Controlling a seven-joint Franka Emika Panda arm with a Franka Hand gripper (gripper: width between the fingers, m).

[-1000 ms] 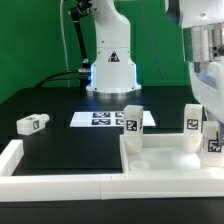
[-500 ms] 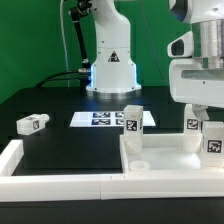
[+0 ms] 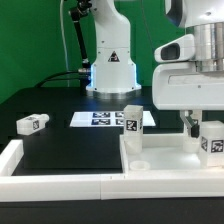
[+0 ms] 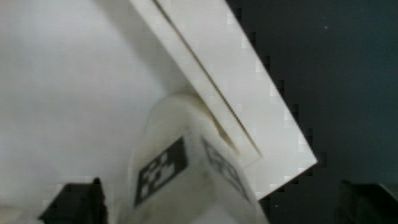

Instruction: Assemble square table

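The square tabletop (image 3: 165,165) lies rim-up on the black surface (image 3: 70,145), at the exterior view's right. A left leg (image 3: 132,122) and a right leg (image 3: 212,140) stand at its far corners. A loose leg (image 3: 32,124) lies well apart, so assembly looks mostly done. The gripper (image 4: 222,200) straddles a third standing leg, at the near right corner, spread wide and gripping nothing. The room behind is green.

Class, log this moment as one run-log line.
pincer open | over upright leg on tabletop | two other legs upright | fourth leg lying apart on table
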